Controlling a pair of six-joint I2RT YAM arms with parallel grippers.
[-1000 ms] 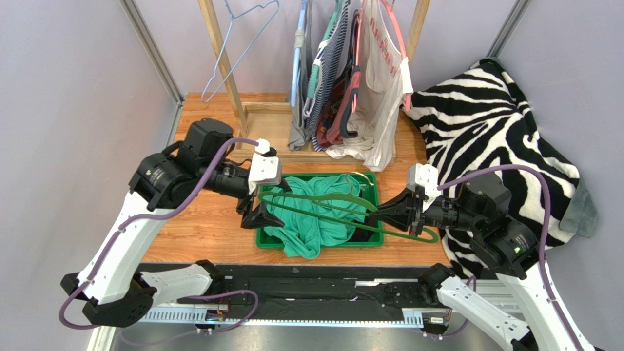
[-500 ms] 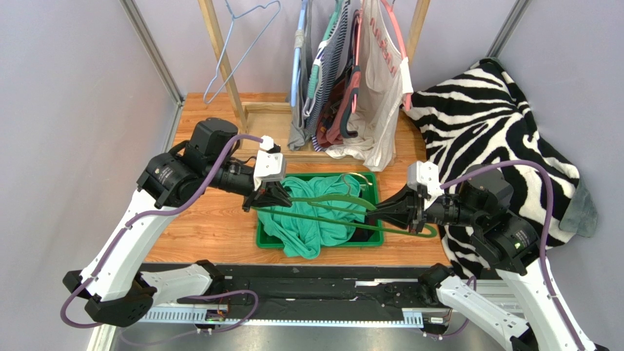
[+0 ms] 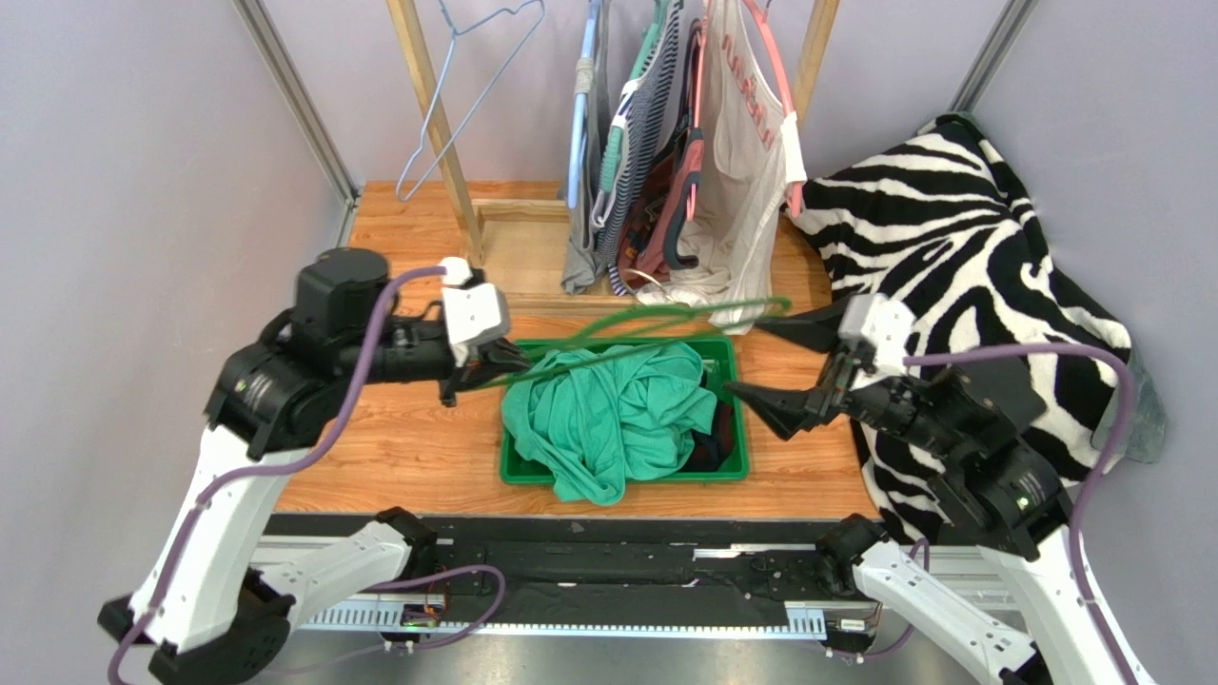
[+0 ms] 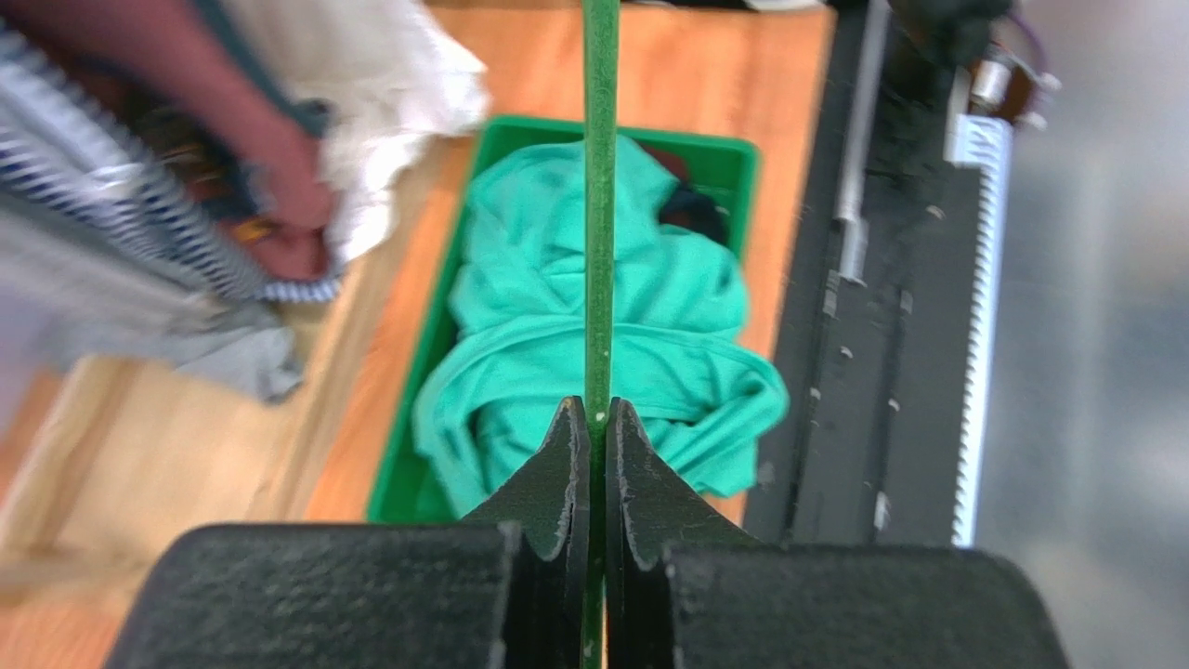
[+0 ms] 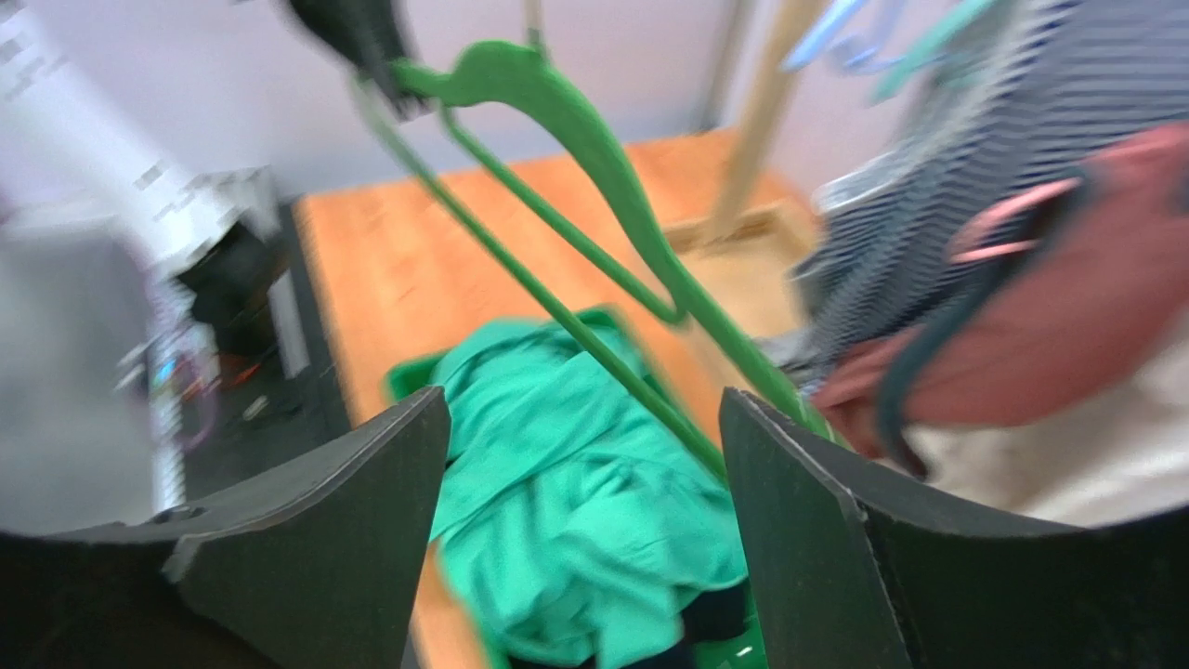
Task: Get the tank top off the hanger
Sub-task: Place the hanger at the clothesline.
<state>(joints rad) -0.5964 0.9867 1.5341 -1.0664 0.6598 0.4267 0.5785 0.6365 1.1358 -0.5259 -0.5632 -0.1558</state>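
Far back on the wooden table [image 3: 400, 443], a clothes rack [image 3: 433, 114] with hung garments; at right, a draped zebra blanket [image 3: 972, 243]. Near the middle, a green bin [image 3: 686, 474] holding the teal tank top [image 3: 615, 421], heaped and clear of the green hanger [image 4: 600, 209]. Hanger raised above the bin's far edge, pinched at its left end by the left gripper [image 4: 596, 432]. Just right of the bin, the right gripper [image 3: 784, 374], fingers spread wide near the hanger's right end.
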